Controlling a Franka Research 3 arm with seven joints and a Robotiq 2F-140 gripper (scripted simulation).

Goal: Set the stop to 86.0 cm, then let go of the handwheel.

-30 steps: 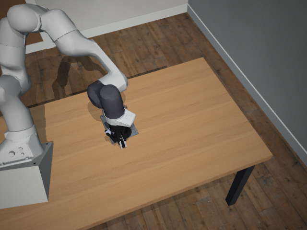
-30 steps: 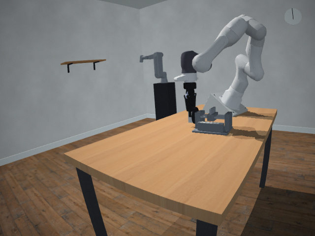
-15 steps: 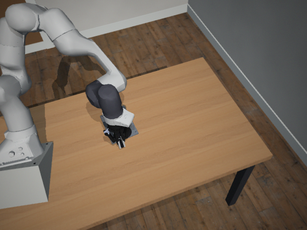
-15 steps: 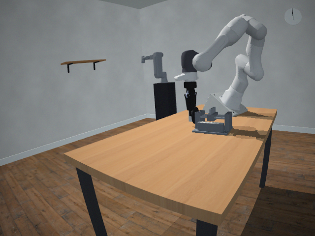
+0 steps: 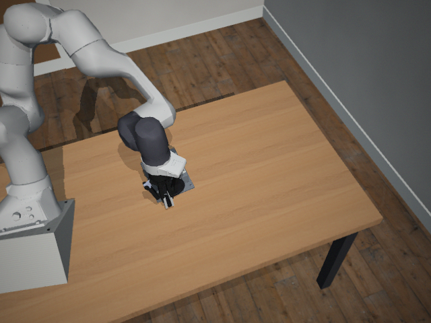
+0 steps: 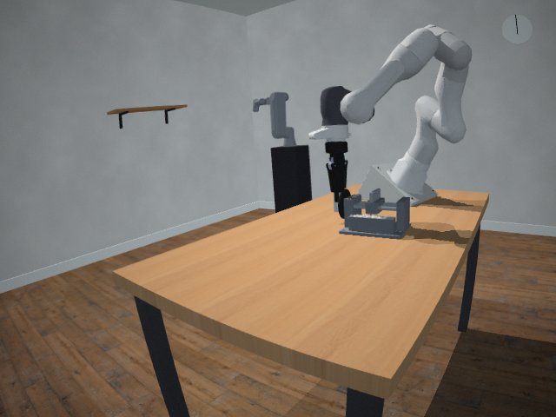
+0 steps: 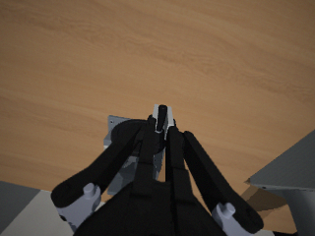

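Observation:
A small grey stop fixture (image 6: 374, 217) stands on the wooden table, with a base plate, two end blocks, a screw and a sliding stop (image 6: 373, 200) between them. A black handwheel (image 6: 343, 203) sits at its left end. My gripper (image 6: 337, 197) comes down from above and is shut on the handwheel's black crank handle (image 7: 160, 117). In the overhead view the gripper (image 5: 168, 201) covers most of the fixture (image 5: 181, 178). The scale marks on the fixture are too small to read.
My arm's grey pedestal (image 5: 33, 250) stands at the table's left edge. A second robot arm on a black pedestal (image 6: 290, 177) stands behind the table. A wall shelf (image 6: 146, 109) hangs far left.

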